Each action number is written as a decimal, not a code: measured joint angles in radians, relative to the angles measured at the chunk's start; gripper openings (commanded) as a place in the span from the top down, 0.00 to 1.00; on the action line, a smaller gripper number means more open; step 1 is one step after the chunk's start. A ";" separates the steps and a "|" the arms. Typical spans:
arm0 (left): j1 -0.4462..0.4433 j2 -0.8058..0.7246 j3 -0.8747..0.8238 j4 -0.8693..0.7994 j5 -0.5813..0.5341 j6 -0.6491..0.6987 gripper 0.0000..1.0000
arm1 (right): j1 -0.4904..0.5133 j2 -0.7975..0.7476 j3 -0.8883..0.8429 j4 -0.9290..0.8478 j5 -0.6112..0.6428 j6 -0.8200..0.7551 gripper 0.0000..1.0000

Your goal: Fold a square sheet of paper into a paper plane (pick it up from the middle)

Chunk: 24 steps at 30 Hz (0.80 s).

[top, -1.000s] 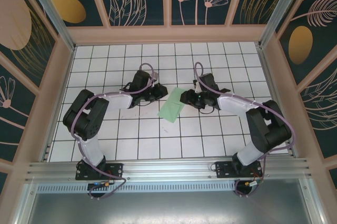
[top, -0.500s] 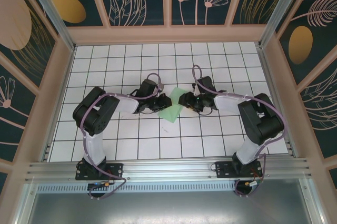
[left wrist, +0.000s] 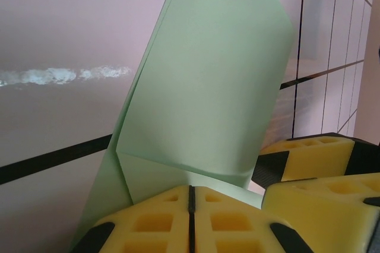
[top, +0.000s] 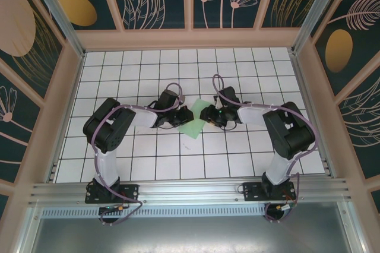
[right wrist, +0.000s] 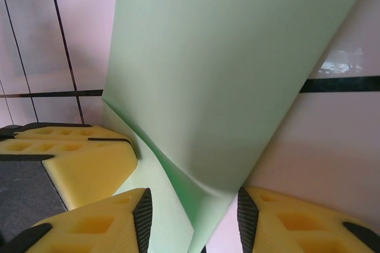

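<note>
Left tool (left wrist: 190, 198) closed tight against folded paper (left wrist: 208, 87); right tool (right wrist: 191, 205) parted, straddling raised fold.

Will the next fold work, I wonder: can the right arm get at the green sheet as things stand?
Likely yes: the right gripper is open astride the green sheet, its folded edge between the fingers, nothing blocking.

paper (left wrist: 208, 87): thin, matt, creased | tiles (left wrist: 53, 27): glossy, smooth | pads (left wrist: 148, 223): moulded plastic
</note>
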<state>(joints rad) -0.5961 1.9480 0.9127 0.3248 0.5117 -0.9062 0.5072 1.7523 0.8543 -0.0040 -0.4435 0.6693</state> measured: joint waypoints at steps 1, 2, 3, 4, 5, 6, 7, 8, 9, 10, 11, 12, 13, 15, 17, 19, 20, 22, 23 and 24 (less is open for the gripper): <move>0.000 0.000 0.000 0.000 0.000 0.000 0.89 | 0.000 0.001 0.002 -0.001 0.000 0.001 0.56; 0.000 0.000 0.000 0.000 0.000 0.000 0.89 | 0.000 0.001 0.002 -0.002 0.000 0.003 0.57; 0.000 0.000 0.000 0.000 0.000 0.000 0.89 | 0.001 0.002 0.003 -0.002 0.000 0.005 0.58; 0.000 0.000 0.000 0.000 0.000 0.000 0.89 | 0.002 0.003 0.005 -0.002 0.001 0.008 0.59; 0.000 0.000 0.000 0.000 0.000 0.000 0.89 | 0.002 0.006 0.006 -0.002 0.002 0.013 0.60; -0.001 0.000 0.000 0.000 0.000 0.000 0.89 | 0.002 0.007 0.006 -0.002 0.002 0.018 0.60; -0.001 0.000 0.000 0.000 0.000 0.000 0.89 | 0.002 0.007 0.006 -0.001 0.002 0.020 0.60; -0.001 0.000 0.000 0.000 0.000 0.000 0.89 | 0.002 0.007 0.006 0.001 0.002 0.025 0.60; -0.001 0.000 0.000 0.000 0.000 0.000 0.89 | 0.004 0.007 0.006 0.008 0.002 0.031 0.58; -0.001 0.000 0.000 0.000 0.000 0.000 0.89 | 0.008 0.008 0.006 0.018 0.001 0.038 0.59; -0.001 0.000 0.000 0.000 0.000 0.000 0.89 | 0.015 0.009 0.006 0.032 0.001 0.045 0.59; -0.001 0.000 0.000 0.000 0.000 0.000 0.89 | 0.021 0.009 0.006 0.045 0.001 0.052 0.59; -0.001 0.000 0.000 0.000 0.000 0.000 0.89 | 0.026 0.009 0.006 0.056 0.001 0.058 0.60; -0.001 0.000 0.000 0.001 0.000 -0.001 0.89 | 0.031 0.008 0.005 0.077 0.001 0.077 0.62; -0.001 0.000 -0.001 0.003 0.000 -0.001 0.89 | 0.031 0.008 0.005 0.088 0.001 0.088 0.64; -0.001 0.000 -0.005 0.010 0.000 -0.002 0.89 | 0.031 0.008 0.002 0.098 0.002 0.100 0.67; -0.001 0.000 -0.006 0.013 -0.001 -0.003 0.89 | 0.031 0.008 -0.001 0.101 0.002 0.101 0.67; -0.001 0.000 -0.008 0.016 -0.003 -0.005 0.89 | 0.031 0.008 -0.005 0.105 0.002 0.101 0.69; -0.001 0.000 -0.008 0.017 -0.004 -0.005 0.89 | 0.031 0.008 -0.008 0.107 0.002 0.101 0.71; -0.001 0.000 -0.010 0.020 -0.004 -0.006 0.89 | 0.034 0.008 -0.013 0.110 0.002 0.101 0.75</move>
<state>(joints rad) -0.5968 1.9476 0.9031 0.3450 0.5079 -0.9119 0.5407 1.7607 0.8417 0.1062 -0.4412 0.7708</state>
